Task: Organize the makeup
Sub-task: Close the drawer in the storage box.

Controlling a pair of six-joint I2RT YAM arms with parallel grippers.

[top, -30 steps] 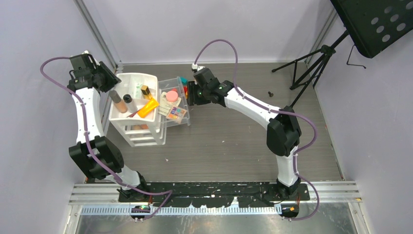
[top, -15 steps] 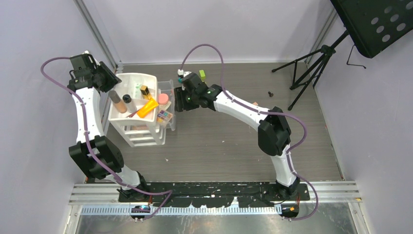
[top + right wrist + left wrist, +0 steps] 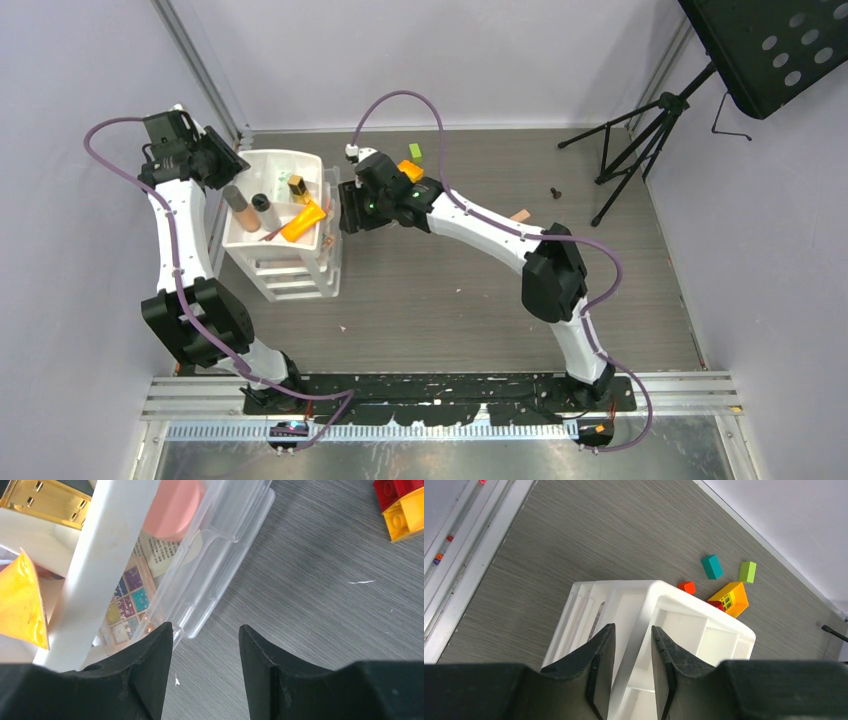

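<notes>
A white drawer organizer (image 3: pixel 262 160) stands at the left. Its top tray holds an orange tube (image 3: pixel 303 222), two beige tubes (image 3: pixel 238 207), a gold-black lipstick (image 3: pixel 298 188) and a red pencil (image 3: pixel 272 234). My right gripper (image 3: pixel 343 215) is open at the front of the clear drawer (image 3: pixel 220 565), with its left fingertip (image 3: pixel 162 635) against the drawer's corner. In that drawer lie a pink compact (image 3: pixel 172 510) and an eyeshadow palette (image 3: pixel 125 605), partly under the white rim (image 3: pixel 95 565). My left gripper (image 3: pixel 633 630) straddles and holds the organizer's back rim (image 3: pixel 674 605).
A yellow-and-red toy brick (image 3: pixel 410 170) and a green block (image 3: pixel 415 151) lie behind the right gripper. Teal (image 3: pixel 711 566) and red (image 3: pixel 686 587) blocks lie beside them. A black tripod stand (image 3: pixel 630 150) stands at the back right. A small peach item (image 3: pixel 520 215) lies on the floor.
My right gripper has moved left and pushed the clear drawer into the organizer, so the palette and pink compact are now mostly under the top tray. The left arm has not moved.
</notes>
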